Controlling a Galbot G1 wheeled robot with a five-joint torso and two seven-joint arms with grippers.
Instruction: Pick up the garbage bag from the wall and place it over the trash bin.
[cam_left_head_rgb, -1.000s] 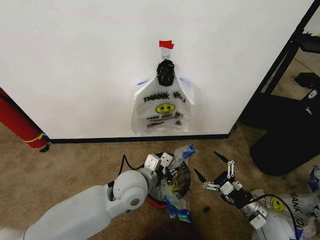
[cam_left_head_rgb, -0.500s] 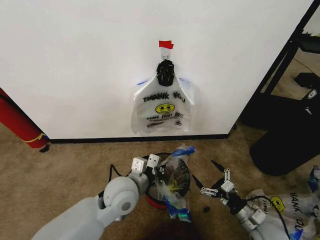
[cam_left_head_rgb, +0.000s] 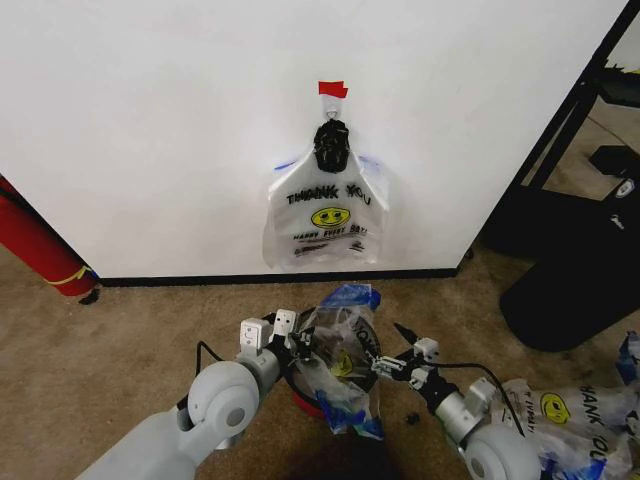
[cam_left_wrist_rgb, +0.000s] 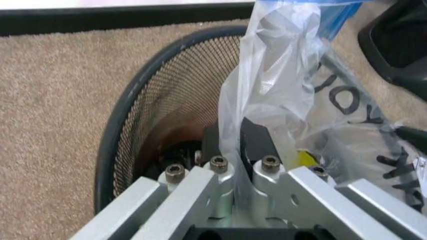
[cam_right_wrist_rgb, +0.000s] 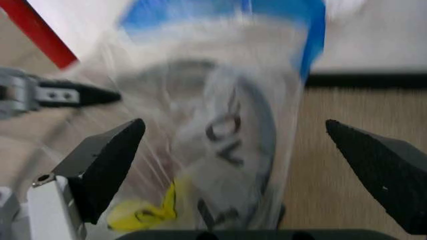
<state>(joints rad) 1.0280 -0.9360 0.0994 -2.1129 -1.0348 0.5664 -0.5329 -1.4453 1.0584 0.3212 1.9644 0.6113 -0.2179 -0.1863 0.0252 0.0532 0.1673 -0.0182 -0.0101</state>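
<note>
The garbage bag (cam_left_head_rgb: 345, 350) stands crumpled over the trash bin (cam_left_head_rgb: 318, 398) on the carpet, near the wall (cam_left_head_rgb: 150, 120). The left tool (cam_left_head_rgb: 303, 345) is clenched on the bag's left edge above the bin's rim. The right tool (cam_left_head_rgb: 392, 352), fingers spread wide, sits at the bag's right side.

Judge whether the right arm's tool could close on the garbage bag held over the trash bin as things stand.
Probably yes. The right tool is open beside the garbage bag above the trash bin, nothing between them; the left tool already pinches the other side.
</note>
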